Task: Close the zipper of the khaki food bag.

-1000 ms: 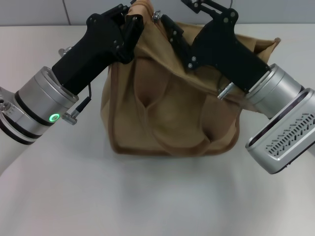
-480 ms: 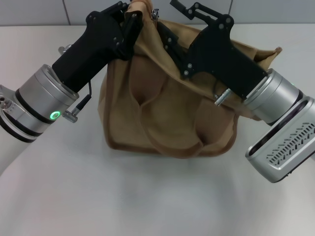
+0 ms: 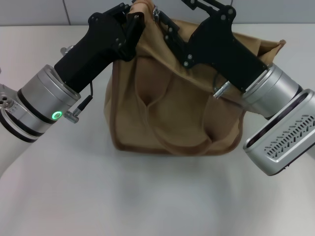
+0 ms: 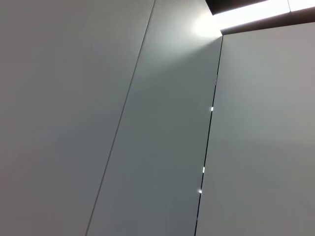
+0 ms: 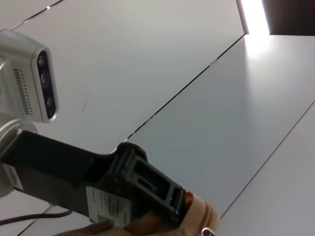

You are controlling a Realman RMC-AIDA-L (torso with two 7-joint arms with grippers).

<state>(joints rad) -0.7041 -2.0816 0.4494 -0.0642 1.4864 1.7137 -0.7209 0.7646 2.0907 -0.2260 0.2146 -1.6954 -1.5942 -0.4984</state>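
Observation:
The khaki food bag (image 3: 172, 113) stands on the white table in the head view, its front handle hanging down the front. My left gripper (image 3: 134, 17) is shut on the bag's raised top end at the far left. It also shows in the right wrist view (image 5: 162, 201), clamped on tan fabric (image 5: 197, 214). The zipper's small silver pull (image 3: 156, 12) sits at that raised end, just right of the left gripper, and also shows in the right wrist view (image 5: 206, 231). My right gripper (image 3: 168, 19) reaches in from the right over the bag's top, right beside the pull. The zipper line is hidden under the right arm.
The white table (image 3: 147, 196) extends in front of the bag and to both sides. A pale wall runs behind the table's far edge. The left wrist view shows plain grey panels (image 4: 157, 147) and a bright light strip.
The right arm pushed left and down, leaning the bag leftwards, then drew back up and right. The bag stands squarer again. The left gripper kept its hold.

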